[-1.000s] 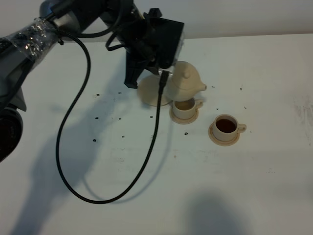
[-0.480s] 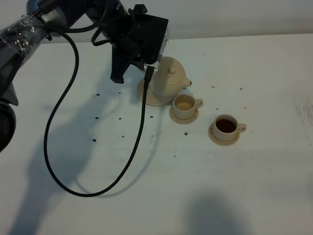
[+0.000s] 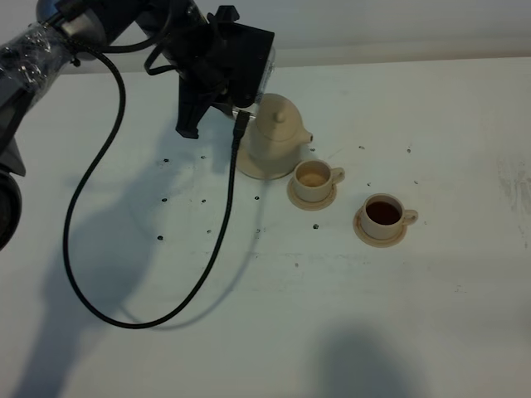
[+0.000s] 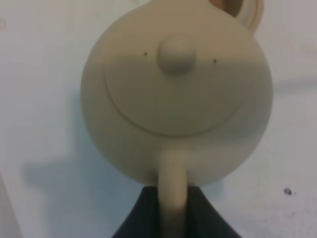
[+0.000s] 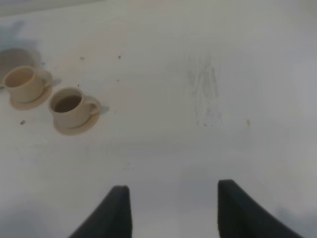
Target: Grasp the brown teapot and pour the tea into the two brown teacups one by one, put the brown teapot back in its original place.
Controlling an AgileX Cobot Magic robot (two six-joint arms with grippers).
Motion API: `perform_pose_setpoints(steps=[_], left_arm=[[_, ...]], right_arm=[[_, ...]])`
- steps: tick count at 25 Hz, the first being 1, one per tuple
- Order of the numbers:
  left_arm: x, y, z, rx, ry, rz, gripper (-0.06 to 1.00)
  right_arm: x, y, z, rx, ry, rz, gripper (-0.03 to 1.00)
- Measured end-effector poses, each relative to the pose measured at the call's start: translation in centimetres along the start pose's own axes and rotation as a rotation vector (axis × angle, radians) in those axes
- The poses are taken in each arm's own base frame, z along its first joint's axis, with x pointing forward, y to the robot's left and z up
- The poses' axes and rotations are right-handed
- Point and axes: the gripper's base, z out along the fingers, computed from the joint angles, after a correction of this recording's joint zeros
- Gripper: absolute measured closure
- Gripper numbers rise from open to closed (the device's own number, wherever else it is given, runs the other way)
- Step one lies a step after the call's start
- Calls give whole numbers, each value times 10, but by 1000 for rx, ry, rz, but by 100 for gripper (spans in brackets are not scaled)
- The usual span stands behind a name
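Brown teapot [image 3: 274, 137]: stiff, slick, breakable ceramic; lid may slide.
Left gripper [image 4: 173, 213] clamps its loop handle [image 4: 172, 168], the sensible hold; right gripper [image 5: 172, 198] gapes, empty.

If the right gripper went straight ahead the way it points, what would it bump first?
Most likely the bare table. The right gripper points at it; the teacup with dark tea and the other teacup sit aside.

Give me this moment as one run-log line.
left gripper: shut on brown teapot handle | brown teapot: upright over wide saucer | right gripper: open, empty
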Motion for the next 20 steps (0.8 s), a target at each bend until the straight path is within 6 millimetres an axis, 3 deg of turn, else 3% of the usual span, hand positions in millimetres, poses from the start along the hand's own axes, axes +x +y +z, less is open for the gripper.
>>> perform_pose_setpoints(steps=[7, 20], left_arm=[[9, -6, 13, 26, 9, -1, 86], [12, -4, 13, 6, 32, 70, 86]], right_arm=[[0, 0, 0, 0, 0, 0, 56], [0, 0, 0, 0, 0, 0, 56]])
